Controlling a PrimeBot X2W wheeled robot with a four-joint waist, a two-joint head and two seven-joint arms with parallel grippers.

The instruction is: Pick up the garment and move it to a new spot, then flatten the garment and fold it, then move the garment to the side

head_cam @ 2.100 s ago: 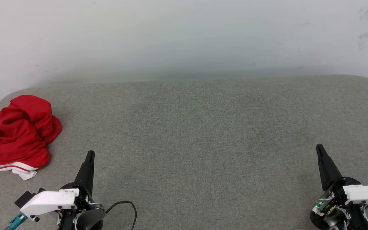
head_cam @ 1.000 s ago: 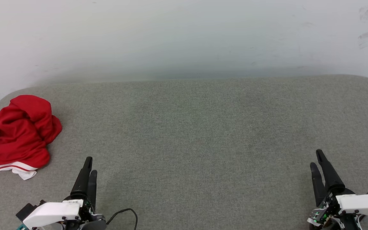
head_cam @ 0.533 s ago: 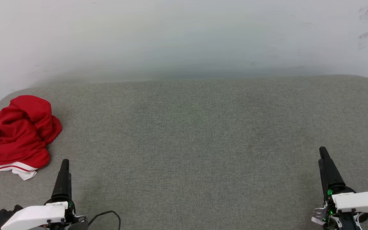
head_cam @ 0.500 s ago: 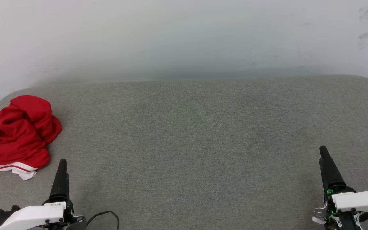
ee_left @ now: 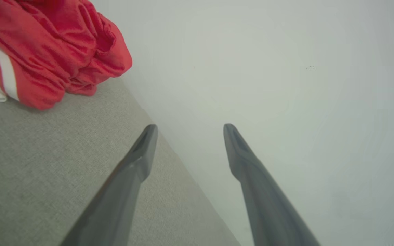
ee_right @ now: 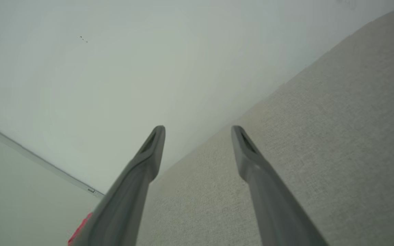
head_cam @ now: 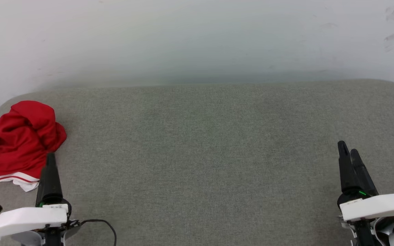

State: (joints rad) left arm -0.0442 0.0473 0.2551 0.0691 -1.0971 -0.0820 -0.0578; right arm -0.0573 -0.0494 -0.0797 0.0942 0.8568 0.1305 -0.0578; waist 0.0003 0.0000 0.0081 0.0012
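You'll find the garment (head_cam: 17, 140) crumpled at the bench's (head_cam: 200, 153) far-left edge. Your left pincer (head_cam: 50, 158) hovers just beside it, spread wide and empty. Your right pincer (head_cam: 347, 147) is near right, also wide and empty.

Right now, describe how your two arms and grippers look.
The left gripper and right gripper each have two long, dark, tapering fingers with a slot near the tip. Behind each sits a white wrist cover. A black cable loops from the left wrist; a green light glows on the right.
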